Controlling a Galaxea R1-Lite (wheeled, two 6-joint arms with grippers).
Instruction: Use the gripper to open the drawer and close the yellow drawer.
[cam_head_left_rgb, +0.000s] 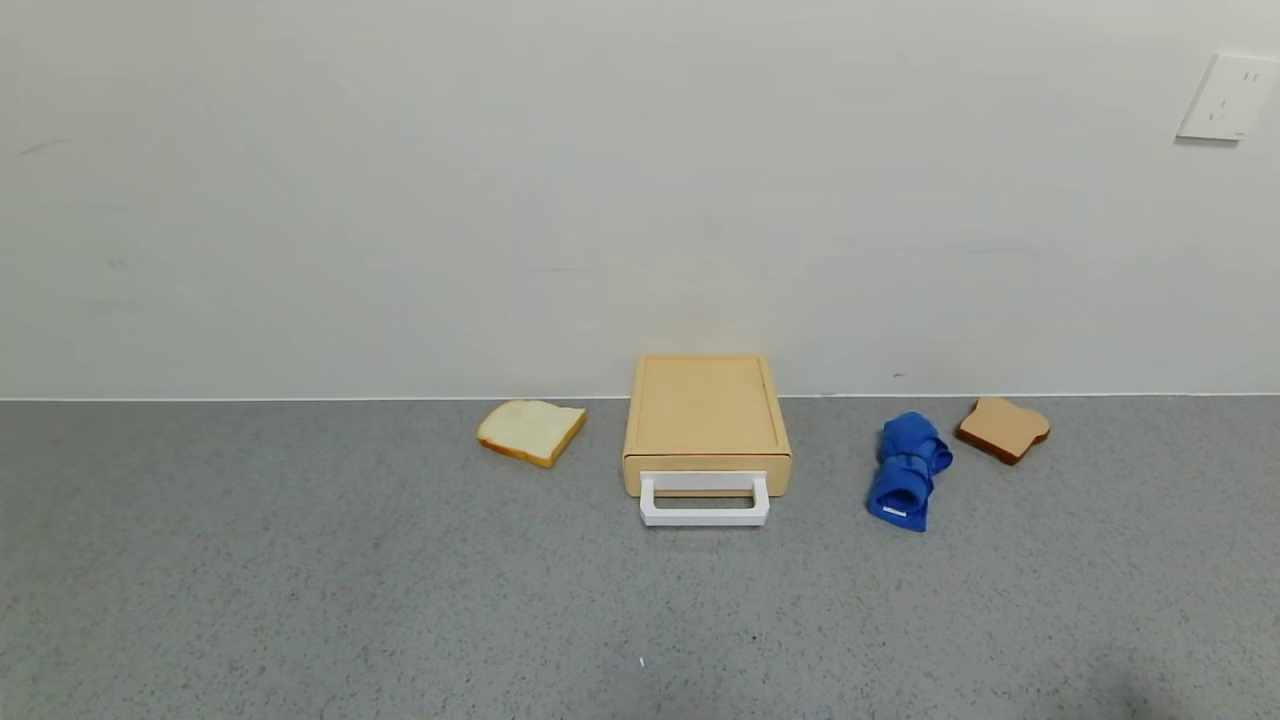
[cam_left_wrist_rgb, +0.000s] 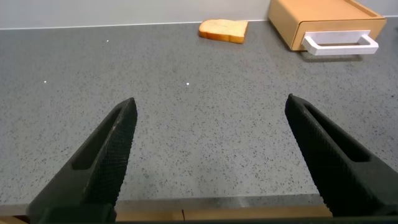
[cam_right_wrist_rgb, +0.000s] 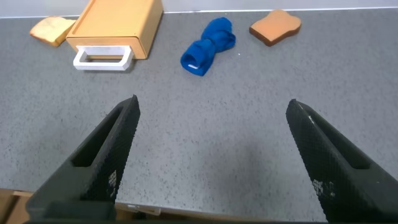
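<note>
The pale yellow drawer box (cam_head_left_rgb: 706, 415) stands against the wall at the middle of the grey counter, shut, its white loop handle (cam_head_left_rgb: 704, 499) facing me. It also shows in the left wrist view (cam_left_wrist_rgb: 323, 22) and the right wrist view (cam_right_wrist_rgb: 115, 28). My left gripper (cam_left_wrist_rgb: 211, 106) is open and empty, low over the counter's near edge, far from the drawer. My right gripper (cam_right_wrist_rgb: 212, 106) is open and empty too, over the near edge. Neither arm shows in the head view.
A pale bread slice (cam_head_left_rgb: 531, 431) lies left of the drawer. A rolled blue cloth (cam_head_left_rgb: 908, 471) and a brown toast slice (cam_head_left_rgb: 1003, 429) lie to its right. A wall socket (cam_head_left_rgb: 1229, 97) is high at the right. The grey counter (cam_head_left_rgb: 400, 600) stretches in front.
</note>
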